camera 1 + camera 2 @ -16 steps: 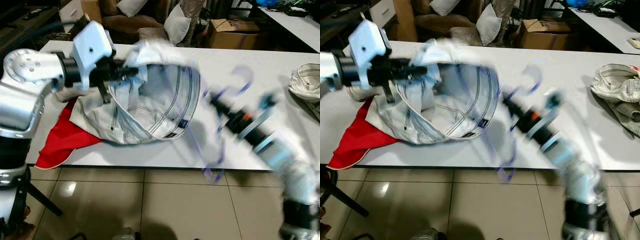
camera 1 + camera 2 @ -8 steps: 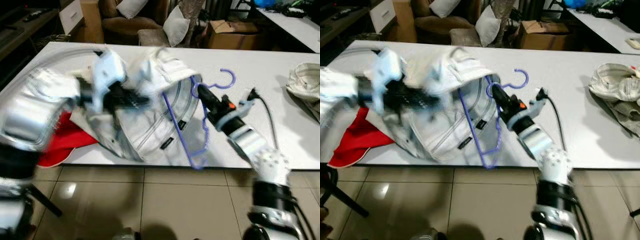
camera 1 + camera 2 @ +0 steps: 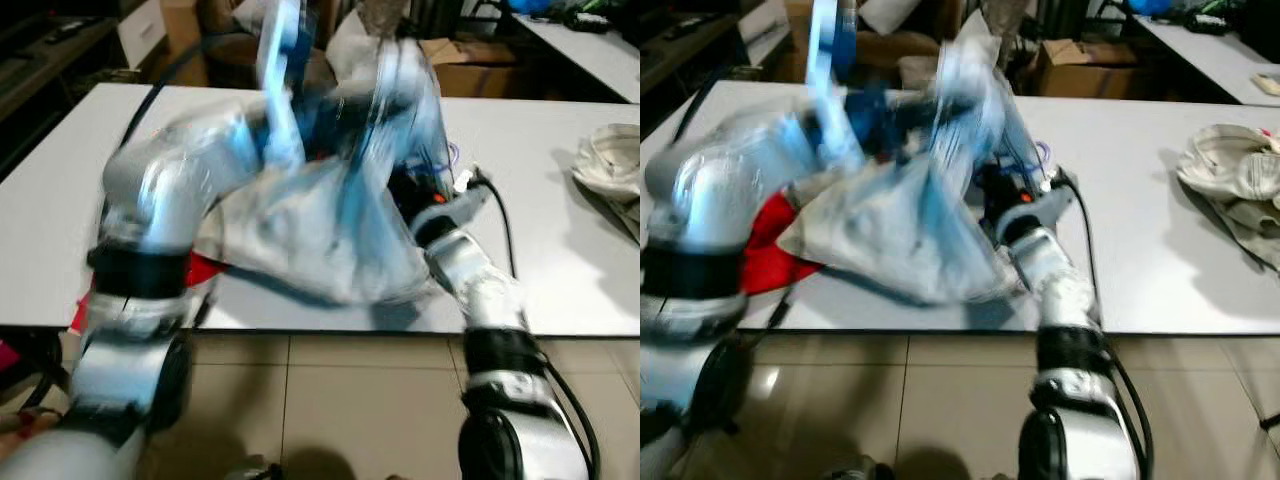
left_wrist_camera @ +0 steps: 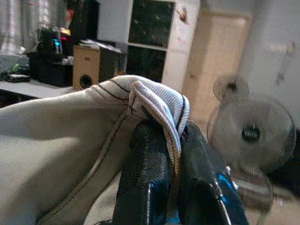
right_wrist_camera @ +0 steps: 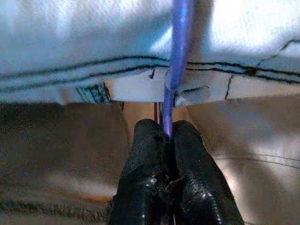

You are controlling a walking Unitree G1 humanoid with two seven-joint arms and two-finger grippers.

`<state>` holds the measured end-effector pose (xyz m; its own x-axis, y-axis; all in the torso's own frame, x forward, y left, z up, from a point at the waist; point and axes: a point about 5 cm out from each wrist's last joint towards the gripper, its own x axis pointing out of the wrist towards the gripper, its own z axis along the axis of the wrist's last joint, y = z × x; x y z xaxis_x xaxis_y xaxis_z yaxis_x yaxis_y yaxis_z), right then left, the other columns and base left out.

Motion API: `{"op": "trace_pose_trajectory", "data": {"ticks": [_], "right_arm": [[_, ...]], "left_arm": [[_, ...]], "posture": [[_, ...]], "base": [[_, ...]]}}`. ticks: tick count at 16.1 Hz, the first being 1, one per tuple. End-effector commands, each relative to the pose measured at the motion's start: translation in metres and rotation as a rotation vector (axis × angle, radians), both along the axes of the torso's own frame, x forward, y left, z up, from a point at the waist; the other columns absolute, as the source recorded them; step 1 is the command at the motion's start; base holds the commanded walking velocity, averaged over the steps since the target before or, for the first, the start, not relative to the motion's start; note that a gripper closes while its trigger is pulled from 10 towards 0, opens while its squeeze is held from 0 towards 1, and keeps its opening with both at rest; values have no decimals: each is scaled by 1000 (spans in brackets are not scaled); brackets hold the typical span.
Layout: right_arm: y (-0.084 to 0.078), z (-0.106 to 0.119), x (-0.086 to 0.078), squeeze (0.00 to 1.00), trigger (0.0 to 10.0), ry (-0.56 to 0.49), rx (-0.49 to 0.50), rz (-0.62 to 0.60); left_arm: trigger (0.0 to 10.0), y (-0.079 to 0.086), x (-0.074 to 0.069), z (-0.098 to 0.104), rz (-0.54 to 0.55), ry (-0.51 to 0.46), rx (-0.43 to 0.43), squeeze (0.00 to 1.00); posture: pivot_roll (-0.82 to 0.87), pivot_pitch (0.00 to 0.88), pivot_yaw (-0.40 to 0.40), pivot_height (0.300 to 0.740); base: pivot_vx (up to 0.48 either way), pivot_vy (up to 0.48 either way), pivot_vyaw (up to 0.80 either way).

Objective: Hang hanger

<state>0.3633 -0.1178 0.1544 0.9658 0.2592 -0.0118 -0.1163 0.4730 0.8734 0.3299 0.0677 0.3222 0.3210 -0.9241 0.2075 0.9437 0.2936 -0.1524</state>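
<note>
Hanger [image 5: 177,42]: thin purple wire, stiff but springy by my judgement, and light; it stands up out of my right gripper [image 5: 165,129], mostly buried inside the garment, over the middle of the white table [image 3: 560,215].
Right gripper: fingers pressed together on the hanger's thin wire, just beneath the garment's stitched hem.
Garment [image 4: 56,154]: pale, heavy-looking twill, soft and floppy; it drapes over the hanger and blurs in the head views.
Left gripper [image 4: 161,136]: clamped on a folded, seamed edge of the garment, raised high above the table.
Best hold, I judge: hanger by its wire near the neck; garment by its thick seam, which should slip less.
Beside the garment: red cloth [image 3: 205,268] on the table.
</note>
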Motion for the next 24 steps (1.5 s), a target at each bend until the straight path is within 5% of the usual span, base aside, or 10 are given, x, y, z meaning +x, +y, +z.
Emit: {"op": "trace_pose_trajectory", "data": {"ticks": [1,3,4,8,11,13,15,18,21,24], "right_arm": [[-3,-10,1,0,10000,67,-41,-52],[-7,-19,2,0,10000,159,-160,-176],[-7,-21,-1,0,10000,207,-244,-241],[-1,-24,-9,0,10000,221,-266,-206],[-13,-40,-19,0,10000,290,-341,-175],[-15,-35,-36,0,10000,283,-372,-74],[-18,-30,-43,0,10000,277,-367,-54],[-31,11,-59,0,10000,182,-287,-1],[-38,61,-64,0,10000,35,-182,23],[-43,112,-63,0,10000,-128,-93,20]], "left_arm": [[0,3,2,17,25,-10,-72,0],[0,1,21,22,184,46,-76,0],[0,-1,31,18,300,28,-12,0],[0,-11,37,12,367,74,-17,0],[0,16,58,31,569,46,-70,0],[0,46,73,42,729,-3,-53,0],[0,57,79,40,802,-21,-21,0],[0,86,94,-1,998,-13,175,0],[0,91,95,-64,1012,51,384,0],[0,78,86,-124,909,117,527,0]], "posture": [[-15,0,25,740],[-21,0,46,740],[-30,0,65,740],[-42,0,72,740],[-38,0,57,740],[-41,0,53,740],[-48,0,59,740],[-67,0,77,740],[-81,0,81,740],[-89,0,71,740]], "base": [[0,0,0],[0,0,0],[0,0,0],[0,0,0],[0,0,0],[0,0,0],[0,0,0],[0,0,0],[0,0,0],[0,0,0]]}}
